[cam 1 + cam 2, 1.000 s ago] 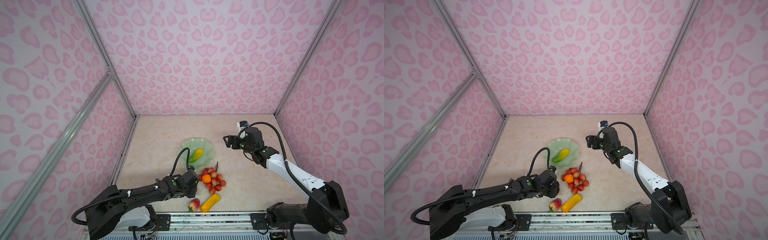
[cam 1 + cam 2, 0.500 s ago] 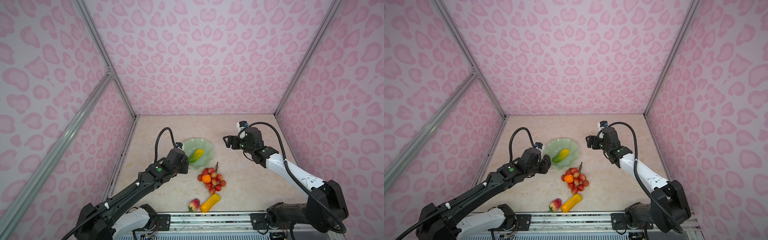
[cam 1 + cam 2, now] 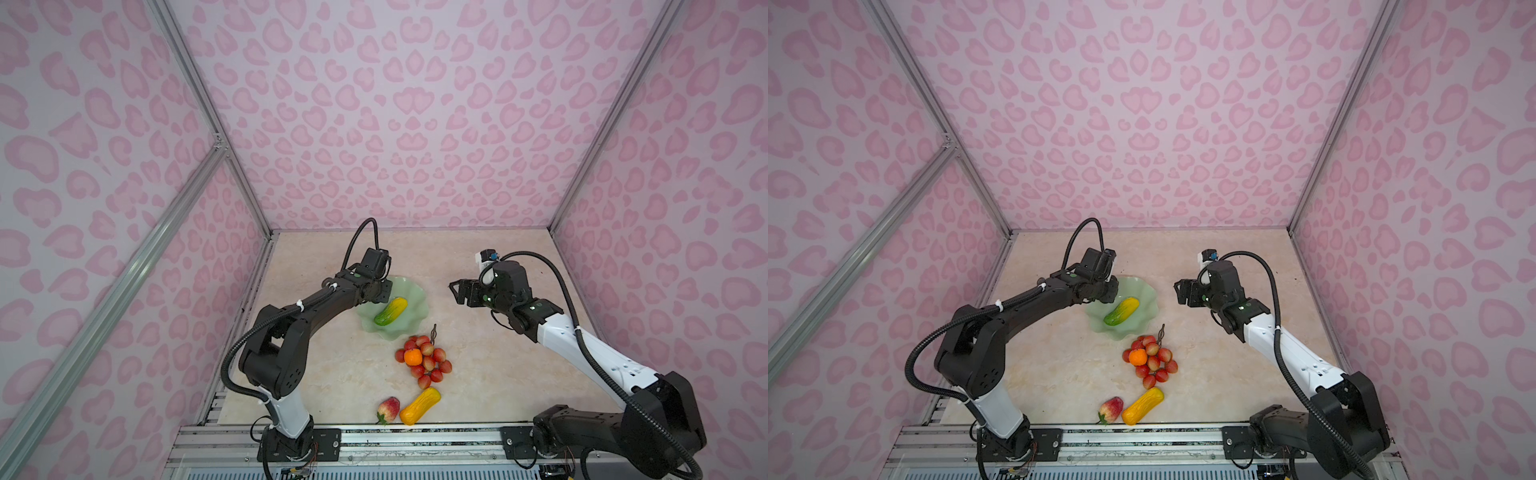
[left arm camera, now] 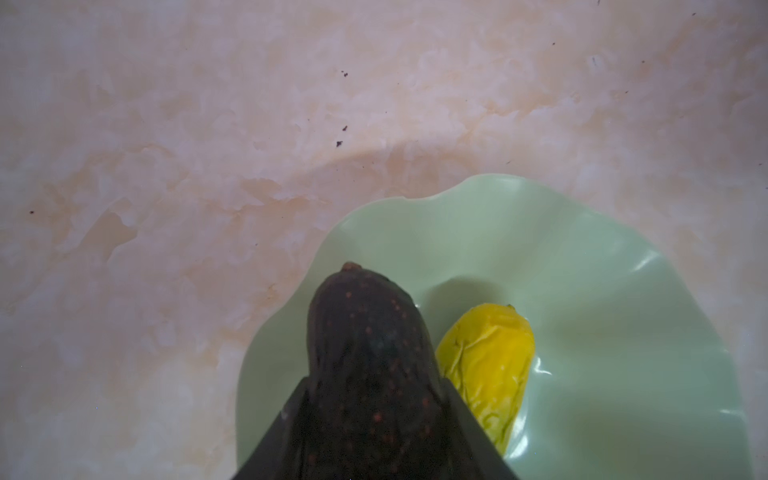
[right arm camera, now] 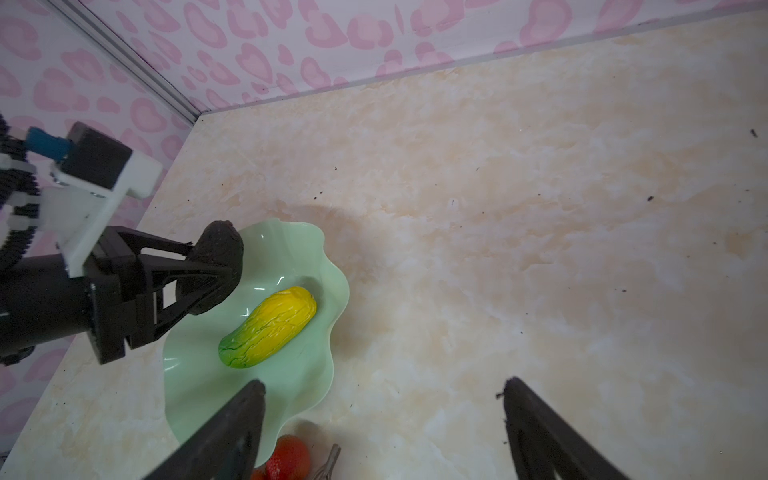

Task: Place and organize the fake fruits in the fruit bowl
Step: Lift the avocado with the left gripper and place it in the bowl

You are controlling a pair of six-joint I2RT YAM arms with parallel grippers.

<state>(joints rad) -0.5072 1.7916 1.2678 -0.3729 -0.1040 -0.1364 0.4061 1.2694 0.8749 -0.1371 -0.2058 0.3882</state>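
Right now the left gripper [image 5: 216, 266] is pinching the dark avocado [image 5: 220, 249], with a finger on each side. It is over the left rim of the mint-green fruit bowl [image 3: 409, 322], near frame centre in both top views. Can't tell if the avocado touches the bowl. In the left wrist view the avocado [image 4: 365, 353] sits just beside the bumpy yellow-green oblong [image 4: 488, 365], which lies flat inside the bowl [image 4: 602, 291].

The right gripper [image 3: 454, 294] is right of the bowl and apart from it. Its jaws are spread wide with nothing between them, and it is raised above the marble tabletop [image 3: 498, 374].

The other fruits are on the table below the bowl in frame. The red berry bunch [image 3: 428, 361] is just beyond the bowl's lower rim, with the small orange [image 3: 412, 357] resting on its left side. Further down, at the table's front edge, the strawberry [image 3: 389, 409] and the bumpy yellow-orange oblong [image 3: 419, 406] lie side by side, about touching.
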